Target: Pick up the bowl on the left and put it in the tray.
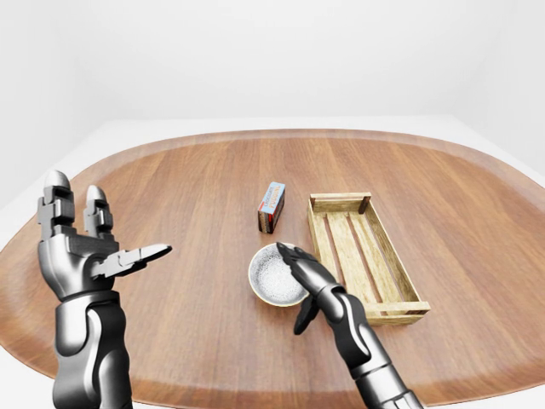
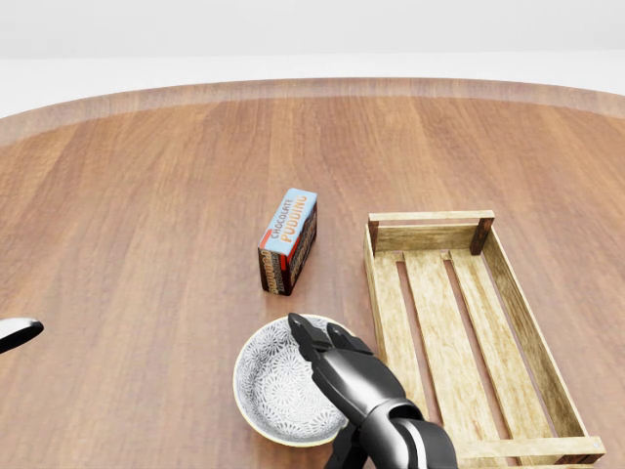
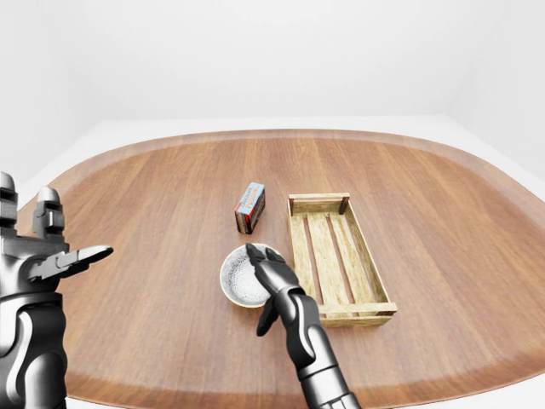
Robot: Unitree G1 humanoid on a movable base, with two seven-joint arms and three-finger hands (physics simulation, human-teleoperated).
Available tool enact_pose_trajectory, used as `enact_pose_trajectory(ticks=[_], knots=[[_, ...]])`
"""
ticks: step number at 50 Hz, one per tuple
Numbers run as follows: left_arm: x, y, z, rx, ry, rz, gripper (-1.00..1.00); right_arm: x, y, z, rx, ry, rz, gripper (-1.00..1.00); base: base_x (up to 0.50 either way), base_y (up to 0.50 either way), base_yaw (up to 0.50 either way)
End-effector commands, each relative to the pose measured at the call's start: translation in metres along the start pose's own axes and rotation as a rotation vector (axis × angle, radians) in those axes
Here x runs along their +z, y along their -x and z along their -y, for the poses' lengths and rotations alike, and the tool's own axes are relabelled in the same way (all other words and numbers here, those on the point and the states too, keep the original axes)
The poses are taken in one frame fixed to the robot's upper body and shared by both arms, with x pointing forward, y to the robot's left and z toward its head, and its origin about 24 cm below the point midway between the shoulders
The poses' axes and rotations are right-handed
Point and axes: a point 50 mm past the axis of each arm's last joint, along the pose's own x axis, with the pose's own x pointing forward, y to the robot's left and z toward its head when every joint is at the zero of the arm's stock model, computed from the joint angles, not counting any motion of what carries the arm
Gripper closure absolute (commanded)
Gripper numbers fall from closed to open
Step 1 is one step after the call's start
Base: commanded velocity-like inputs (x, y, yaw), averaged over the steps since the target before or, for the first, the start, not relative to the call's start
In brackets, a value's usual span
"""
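Observation:
A white bowl (image 2: 276, 388) with a grey flower pattern rests on the wooden table, just left of the slatted wooden tray (image 2: 384, 311). My right hand (image 2: 318, 393) is over the bowl's right rim. Its fingers (image 2: 314, 350) reach across the inside and the thumb (image 1: 302, 317) hangs outside the near edge; the hand is open and not closed round the rim. My left hand (image 1: 104, 250) is raised far to the left in the left-eye view, open and holding nothing. Only a sliver of the left hand (image 2: 16, 334) shows in the head view.
A chocolate pudding box (image 2: 289, 240) stands upright above the bowl in the head view, left of the tray's top corner. The tray holds nothing. The round table's edge (image 1: 213, 394) runs along the bottom of the left-eye view.

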Motion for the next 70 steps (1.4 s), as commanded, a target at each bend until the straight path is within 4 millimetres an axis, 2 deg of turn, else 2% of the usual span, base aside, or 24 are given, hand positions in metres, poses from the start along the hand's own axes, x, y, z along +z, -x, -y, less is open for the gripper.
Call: enact_pose_trajectory(ticks=[1, 17, 30, 42, 70], knots=[[0.000, -0.001, 0.000, 0.001, 0.000, 0.002, -1.00, 0.003, -0.006, -0.004, 0.017, -0.003, 0.001, -1.00, 0.00, 0.00, 0.00], [0.003, 0.000, 0.000, 0.001, 0.002, 0.013, -1.00, 0.003, -0.012, -0.015, 0.041, -0.027, -0.005, -1.00, 0.00, 0.00, 0.00], [0.002, -0.001, -0.002, 0.008, 0.005, 0.007, -1.00, -0.005, -0.015, -0.027, 0.057, -0.071, -0.037, -1.00, 0.00, 0.00, 0.00], [0.002, -0.001, -0.002, 0.010, 0.007, 0.009, -1.00, -0.008, -0.014, -0.029, 0.059, -0.078, -0.047, -1.00, 0.00, 0.00, 0.00], [0.004, -0.001, -0.002, 0.009, 0.008, 0.018, -1.00, -0.014, -0.029, -0.044, 0.104, -0.113, -0.100, -1.00, 0.00, 0.00, 0.00]])
